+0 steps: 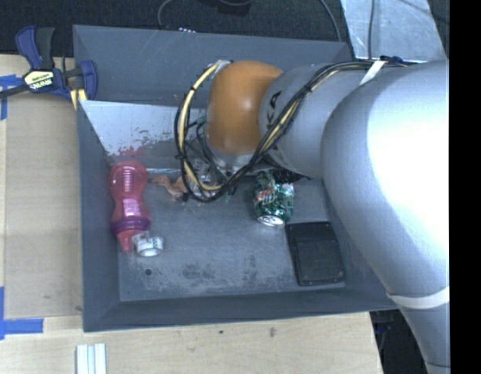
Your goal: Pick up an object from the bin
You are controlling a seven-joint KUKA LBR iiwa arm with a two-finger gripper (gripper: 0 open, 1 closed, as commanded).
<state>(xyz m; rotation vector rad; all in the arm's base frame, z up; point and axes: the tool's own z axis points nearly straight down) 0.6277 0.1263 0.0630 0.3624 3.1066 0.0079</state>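
In the camera view the arm reached in from the right over the grey bin point(100, 209), its orange wrist cover point(238, 107) and looped cables point(195, 131) hanging above the back middle of the floor. The end effector point(199, 182) sat low beneath that cover, among the cables, and whether it was spread or pressed together could not be told; nothing could be seen in its grip. Nearest to it lay a small reddish-brown scrap point(173, 185), just beside it on the view's left, too small to name. Further left, close to the bin's left wall, lay a pink plastic bottle point(129, 202) on its side, its long axis running from the back wall toward the near edge, pink tip point(149, 245) at the near end. A crushed green can point(273, 199) lay just to the right of the end effector, and a flat black rectangle point(316, 252) lay nearer the front right corner. Judged from this, the scrap was the likeliest target, calling for a short shift leftward.
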